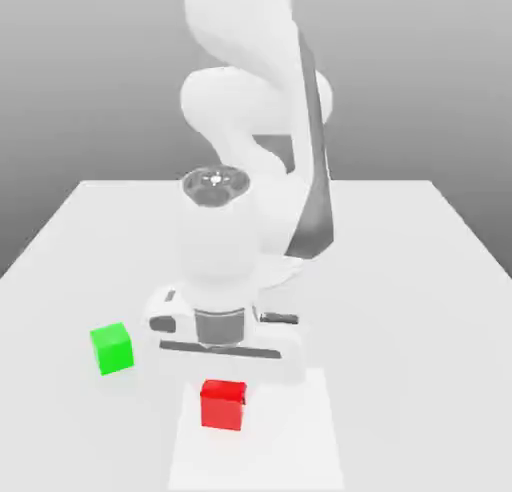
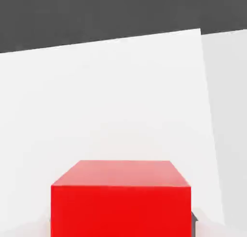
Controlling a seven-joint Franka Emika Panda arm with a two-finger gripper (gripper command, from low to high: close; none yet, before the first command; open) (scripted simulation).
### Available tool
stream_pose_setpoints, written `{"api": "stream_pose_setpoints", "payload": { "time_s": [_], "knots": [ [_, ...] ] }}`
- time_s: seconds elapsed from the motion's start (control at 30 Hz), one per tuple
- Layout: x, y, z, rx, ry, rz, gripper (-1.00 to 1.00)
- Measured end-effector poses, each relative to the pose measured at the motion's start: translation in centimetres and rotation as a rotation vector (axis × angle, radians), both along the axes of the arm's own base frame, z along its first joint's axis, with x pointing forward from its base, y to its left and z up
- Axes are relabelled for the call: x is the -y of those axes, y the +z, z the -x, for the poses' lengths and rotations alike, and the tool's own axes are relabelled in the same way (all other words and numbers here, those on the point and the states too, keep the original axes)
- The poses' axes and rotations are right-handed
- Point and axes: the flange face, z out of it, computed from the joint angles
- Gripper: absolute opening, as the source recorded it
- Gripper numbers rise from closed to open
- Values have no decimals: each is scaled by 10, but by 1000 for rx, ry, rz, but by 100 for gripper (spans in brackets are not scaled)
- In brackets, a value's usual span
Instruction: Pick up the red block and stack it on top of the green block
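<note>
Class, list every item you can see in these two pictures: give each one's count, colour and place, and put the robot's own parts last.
red block: one, bright red, on the table directly below the hand; close up in the hand view.
green block: one, bright green, on the table, apart from the red block toward the exterior view's left.
table: one, white, bearing both blocks.
arm: one, white, bent down over the table.
gripper: one, white and grey, shut on the red block.

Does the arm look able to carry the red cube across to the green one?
Probably yes: the claw sits down at the red cube, and bare table lies between it and the green cube.
</note>
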Motion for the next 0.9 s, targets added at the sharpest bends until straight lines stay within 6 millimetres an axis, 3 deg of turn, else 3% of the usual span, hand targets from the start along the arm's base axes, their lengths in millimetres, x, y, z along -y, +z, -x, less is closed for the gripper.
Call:
{"api": "stream_pose_setpoints", "payload": {
  "time_s": [0.03,0.27,0.63,0.73,0.9],
  "knots": [
    [2,9,1,0,-3,0,-100],
    [80,32,38,1,-130,-5,-100],
    [169,52,122,1,-296,-2,-100],
    [179,38,133,0,-318,0,-100],
    [178,-5,134,0,-316,-1,-100]
  ]
}}
